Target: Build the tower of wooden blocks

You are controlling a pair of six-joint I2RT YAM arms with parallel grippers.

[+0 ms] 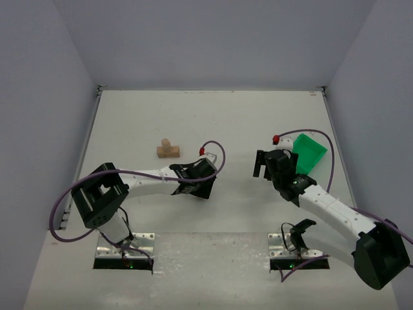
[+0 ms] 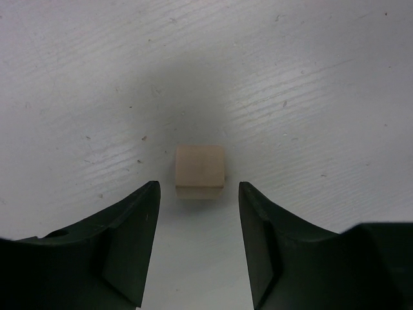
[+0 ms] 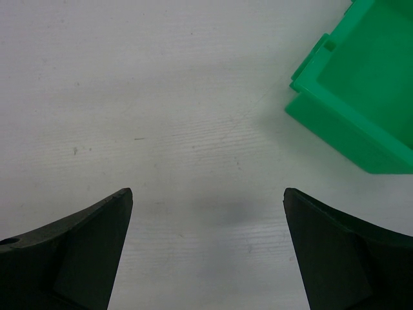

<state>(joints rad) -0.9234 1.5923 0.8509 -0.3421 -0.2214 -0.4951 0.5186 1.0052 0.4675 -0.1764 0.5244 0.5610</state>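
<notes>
A small stack of tan wooden blocks [image 1: 168,150] stands on the table left of centre: a short bar with one cylinder on top. My left gripper [image 1: 195,184] hovers to its lower right. In the left wrist view it [image 2: 199,188] is open, and a loose tan cube [image 2: 200,169] lies on the table just beyond the fingertips, centred on the gap and touching neither finger. That cube is hidden under the gripper in the top view. My right gripper [image 1: 263,169] is open and empty over bare table [image 3: 208,194].
A bright green plastic bin [image 1: 308,152] sits tilted at the right, close behind the right gripper; its corner shows in the right wrist view [image 3: 361,84]. White walls enclose the table on three sides.
</notes>
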